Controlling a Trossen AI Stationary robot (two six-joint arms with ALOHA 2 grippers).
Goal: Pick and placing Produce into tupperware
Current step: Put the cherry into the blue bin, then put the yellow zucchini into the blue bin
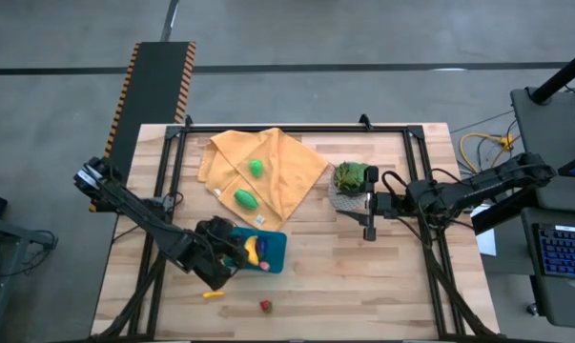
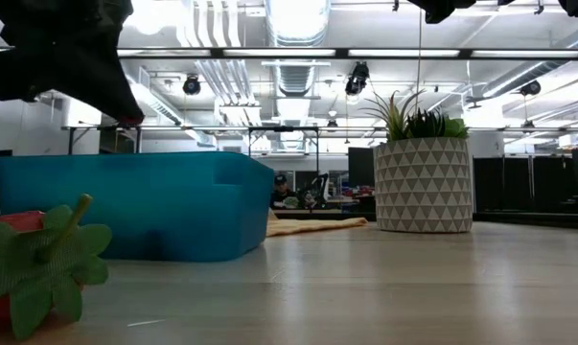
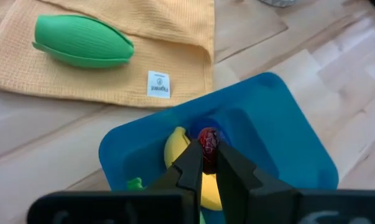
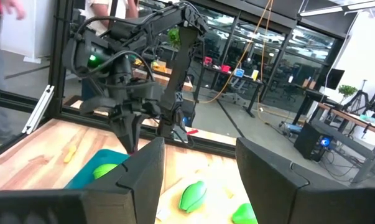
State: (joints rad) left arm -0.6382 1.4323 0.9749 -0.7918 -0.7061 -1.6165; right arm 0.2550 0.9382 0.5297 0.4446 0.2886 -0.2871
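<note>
Wooden slatted desk (image 1: 363,276): left hand (image 3: 207,151) hovers over the smooth teal tupperware (image 3: 287,130), pinching a small dark-red piece (image 3: 208,139) above the banana (image 3: 178,144). Right hand (image 4: 199,165) waits spread by the potted plant (image 1: 350,181).

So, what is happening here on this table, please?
The robot is sorting toy produce into the teal tupperware. The left gripper hangs over the container, shut on a small dark red piece; a yellow banana already lies inside. Two green pieces lie on the orange cloth, and a small yellow piece and a red one lie on the wood. The right gripper waits, open, near the potted plant.
</note>
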